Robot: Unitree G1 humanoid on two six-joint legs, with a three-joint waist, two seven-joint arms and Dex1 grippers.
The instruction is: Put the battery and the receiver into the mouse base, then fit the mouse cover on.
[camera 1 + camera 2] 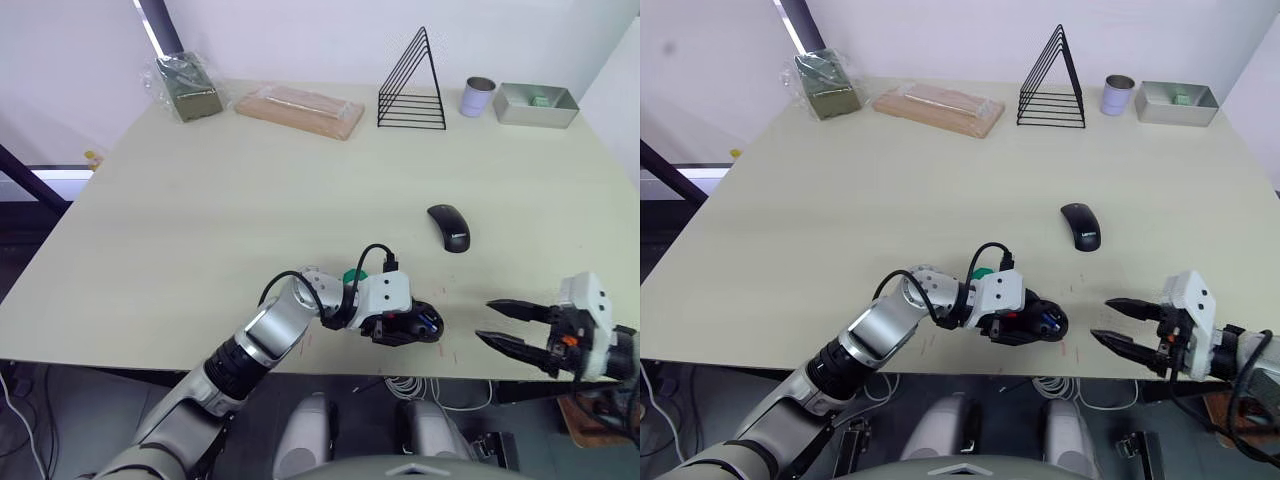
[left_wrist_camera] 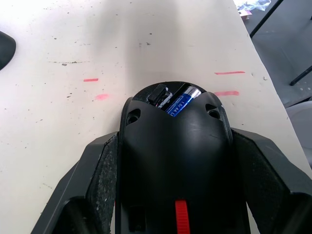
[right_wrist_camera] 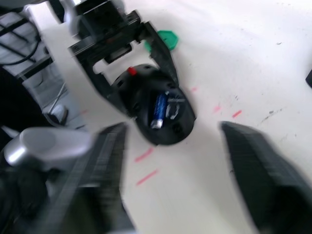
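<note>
Green disc point(image 3: 167, 38) behind left gripper point(image 1: 415, 327)

Silver arm point(image 1: 262, 338), black fingers point(image 1: 512, 309)

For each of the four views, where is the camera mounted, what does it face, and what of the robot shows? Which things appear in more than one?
Left eye view: head, looking down over the table; left gripper grips the mouse base, right gripper open.
Right eye view: same scene; mouse cover lies apart.
Left wrist view: left wrist, along both fingers clamping the base; battery seated.
Right wrist view: right wrist, facing the base, battery and left gripper.
Shared: base in all four.
</note>
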